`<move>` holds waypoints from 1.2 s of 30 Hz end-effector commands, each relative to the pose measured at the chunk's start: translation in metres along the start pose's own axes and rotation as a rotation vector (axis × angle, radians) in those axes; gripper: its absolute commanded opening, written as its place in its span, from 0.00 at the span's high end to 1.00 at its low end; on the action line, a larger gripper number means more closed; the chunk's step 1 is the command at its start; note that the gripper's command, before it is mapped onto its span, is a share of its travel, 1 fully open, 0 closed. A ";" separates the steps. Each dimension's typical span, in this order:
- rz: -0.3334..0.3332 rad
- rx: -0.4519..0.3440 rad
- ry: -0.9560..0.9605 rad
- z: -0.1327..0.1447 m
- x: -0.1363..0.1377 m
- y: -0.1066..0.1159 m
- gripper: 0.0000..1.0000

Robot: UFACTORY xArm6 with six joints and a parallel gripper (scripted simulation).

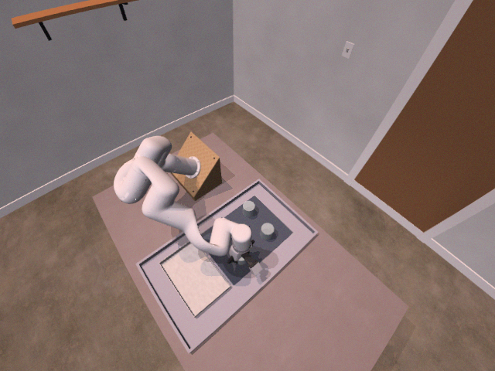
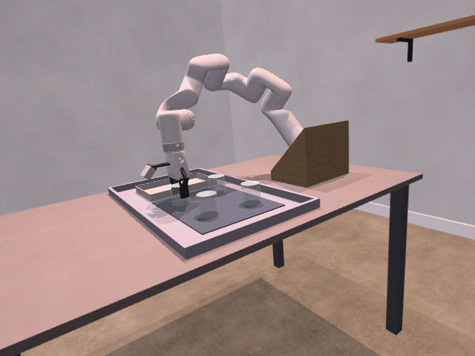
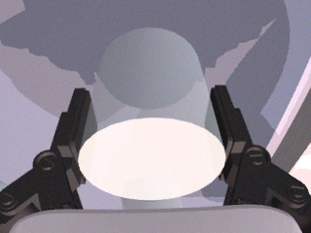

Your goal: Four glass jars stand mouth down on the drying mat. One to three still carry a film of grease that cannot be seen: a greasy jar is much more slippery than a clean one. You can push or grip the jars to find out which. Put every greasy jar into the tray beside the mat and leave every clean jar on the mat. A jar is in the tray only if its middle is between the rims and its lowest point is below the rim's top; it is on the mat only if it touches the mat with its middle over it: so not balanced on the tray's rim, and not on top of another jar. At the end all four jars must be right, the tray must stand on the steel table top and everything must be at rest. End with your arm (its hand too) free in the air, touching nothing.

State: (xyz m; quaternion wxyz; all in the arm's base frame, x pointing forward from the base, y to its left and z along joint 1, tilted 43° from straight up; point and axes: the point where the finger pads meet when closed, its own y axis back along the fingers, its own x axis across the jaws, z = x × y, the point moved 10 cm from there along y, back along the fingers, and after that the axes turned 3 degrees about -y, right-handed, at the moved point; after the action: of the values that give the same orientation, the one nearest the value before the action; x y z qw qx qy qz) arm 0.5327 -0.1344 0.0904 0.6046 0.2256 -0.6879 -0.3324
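You had four jars out there, all four mouth down on the one dark mat (image 1: pixel 275 234) (image 2: pixel 237 220), with one pale tray (image 1: pixel 195 281) (image 2: pixel 151 196) just beside it. Your end effector (image 1: pixel 241 259) (image 2: pixel 181 191) (image 3: pixel 151 105) pointed down at the tray-side part of the mat — and its two fingers were closed on one upright jar (image 3: pixel 152 157), one at each side. Three more jars stood apart from it: a near jar (image 2: pixel 206 205), a base-side jar (image 2: pixel 250 193) and a partly hidden jar (image 2: pixel 217 182) — one arm (image 1: pixel 172 216) (image 2: pixel 208 70) reached over the surface (image 1: pixel 315 295) (image 2: pixel 69 248).
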 end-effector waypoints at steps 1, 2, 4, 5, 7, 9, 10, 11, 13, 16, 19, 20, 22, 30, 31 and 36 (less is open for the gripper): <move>-0.001 0.004 -0.001 -0.001 0.000 0.002 0.30; -0.001 0.004 -0.001 -0.001 0.000 0.002 0.30; -0.001 0.004 -0.001 -0.001 0.000 0.002 0.33; -0.001 0.004 -0.001 -0.001 0.000 0.002 0.33; -0.001 0.004 -0.001 -0.001 0.000 0.002 0.33; -0.001 0.004 -0.001 -0.001 0.000 0.002 0.33; -0.001 0.004 -0.001 -0.001 0.000 0.002 0.33; -0.001 0.004 -0.001 -0.001 0.000 0.002 0.33; -0.001 0.004 -0.001 -0.001 0.000 0.002 0.33; -0.001 0.004 -0.001 -0.001 0.000 0.002 0.33; -0.001 0.004 -0.001 -0.001 0.000 0.002 0.33; -0.001 0.004 -0.001 -0.001 0.000 0.002 1.00; -0.001 0.004 -0.001 -0.001 0.000 0.002 1.00; -0.001 0.004 -0.001 -0.001 0.000 0.002 1.00; -0.001 0.004 -0.001 -0.001 0.000 0.002 1.00; -0.001 0.004 -0.001 -0.001 0.000 0.010 1.00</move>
State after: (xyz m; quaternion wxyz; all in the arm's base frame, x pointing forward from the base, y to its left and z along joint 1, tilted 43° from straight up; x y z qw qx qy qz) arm 0.5322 -0.1337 0.0908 0.6051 0.2249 -0.6874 -0.3329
